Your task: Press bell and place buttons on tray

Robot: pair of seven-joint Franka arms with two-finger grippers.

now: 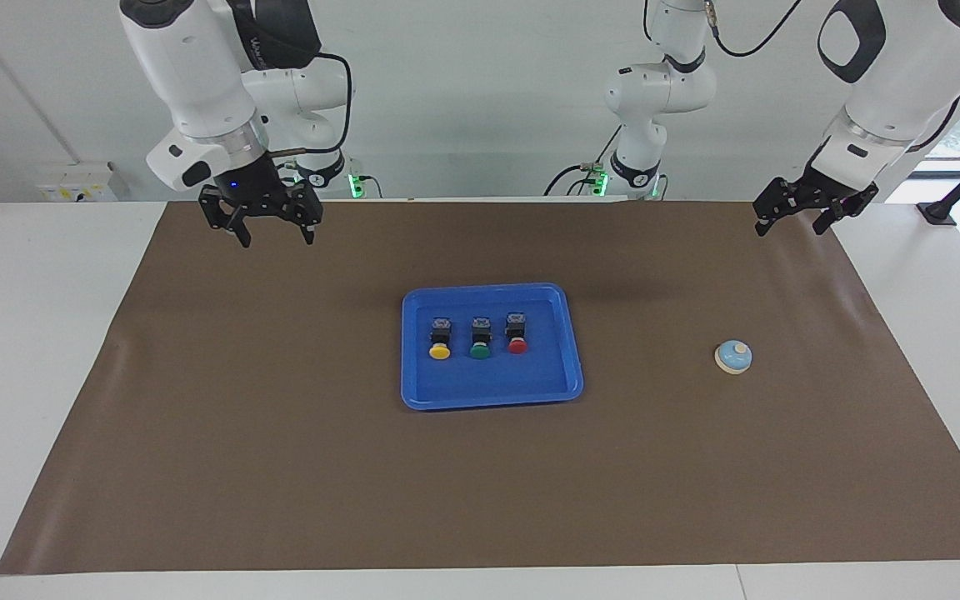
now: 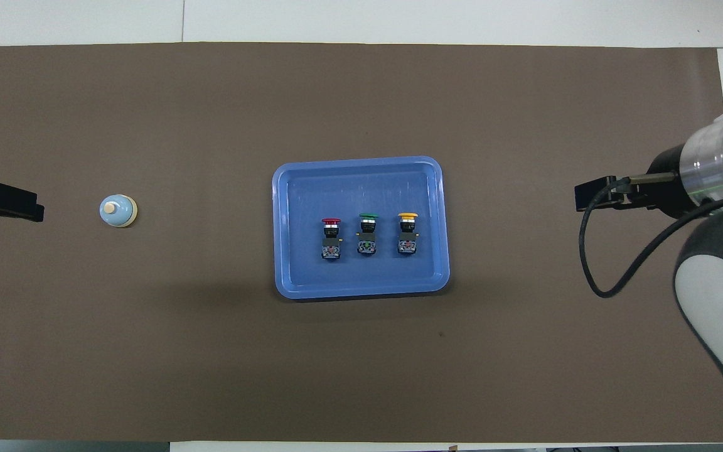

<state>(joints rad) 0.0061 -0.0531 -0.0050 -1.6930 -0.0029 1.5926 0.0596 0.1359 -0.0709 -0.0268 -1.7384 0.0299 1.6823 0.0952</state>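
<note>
The blue tray lies mid-table and also shows in the overhead view. In it stand the three buttons in a row: yellow, green and red. The overhead view shows them too: red, green and yellow. The light-blue bell sits on the mat toward the left arm's end. My right gripper is open, empty and raised over the mat at the right arm's end. My left gripper waits open over the mat's edge, apart from the bell.
A brown mat covers most of the white table. The left arm's base stands at the robots' edge of the table. A black cable hangs from the right arm.
</note>
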